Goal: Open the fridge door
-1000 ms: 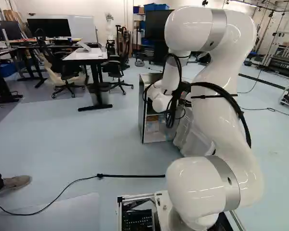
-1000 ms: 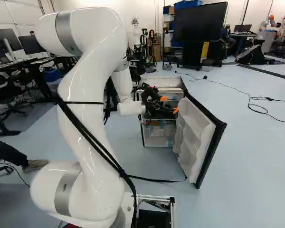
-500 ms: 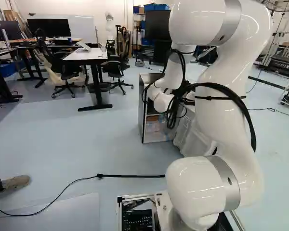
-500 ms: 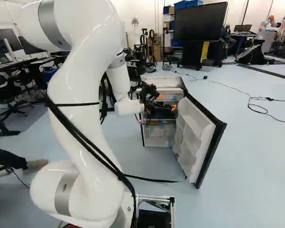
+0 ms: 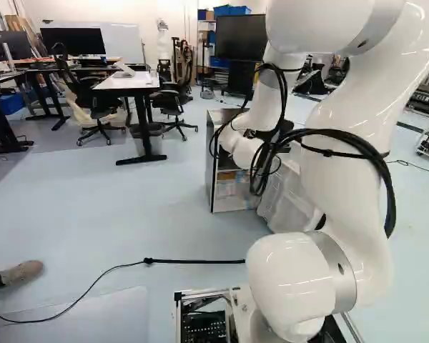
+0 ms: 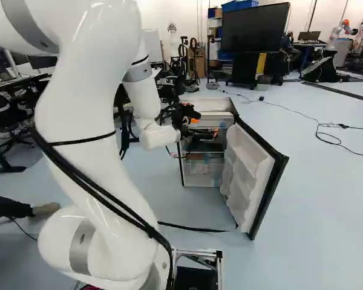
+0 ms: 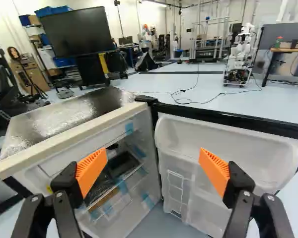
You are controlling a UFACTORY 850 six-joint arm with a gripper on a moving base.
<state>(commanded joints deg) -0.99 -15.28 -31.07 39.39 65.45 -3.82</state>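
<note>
One fridge door (image 6: pixel 248 163) wide open near the spread end effector (image 6: pixel 205 126)

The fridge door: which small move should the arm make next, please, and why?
Probably ease the gripper gently back, away from the fridge: the fridge door already stands wide open and the open gripper holds nothing, so more pulling seems unneeded.

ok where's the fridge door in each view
Left base view: right of the middle, fridge door partly hidden by the arm.
Right base view: just right of the middle, swung open.
Wrist view: ahead of the open gripper, partly behind one orange pad.
Shared landmark: the fridge cabinet, beside the door.
</note>
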